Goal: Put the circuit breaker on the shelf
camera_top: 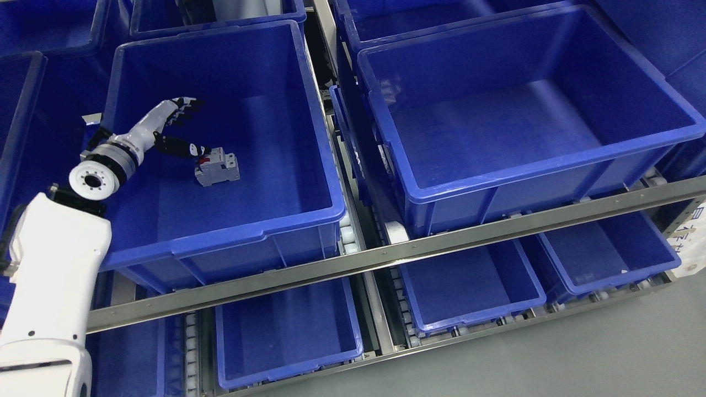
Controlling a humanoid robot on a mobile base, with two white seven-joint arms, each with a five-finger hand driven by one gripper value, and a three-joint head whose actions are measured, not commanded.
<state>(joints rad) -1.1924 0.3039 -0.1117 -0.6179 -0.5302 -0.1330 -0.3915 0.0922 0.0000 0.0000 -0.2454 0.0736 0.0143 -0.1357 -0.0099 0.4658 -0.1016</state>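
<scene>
Circuit breaker [217, 167] resting on floor of blue bin [220, 231] on shelf; left robot hand [175, 128] fingers spread, thumb tip touching it, nothing gripped. Only withdrawal left, seemingly.

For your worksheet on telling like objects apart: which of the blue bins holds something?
The upper-left blue bin, the one the left hand reaches into. A grey circuit breaker sits on its floor; the bin behind also holds something.

- Blue bins [325, 182] of moulded plastic, smooth with a soft sheen.
- Shelf rail [386, 255] in brushed, pale metal, dully reflective.
- Circuit breaker [217, 170] cased in matt grey plastic.
- Left hand [175, 128] with glossy white shells and black finger segments; its arm [55, 275] in smooth white plastic.
- Floor [606, 353] matt grey.
</scene>
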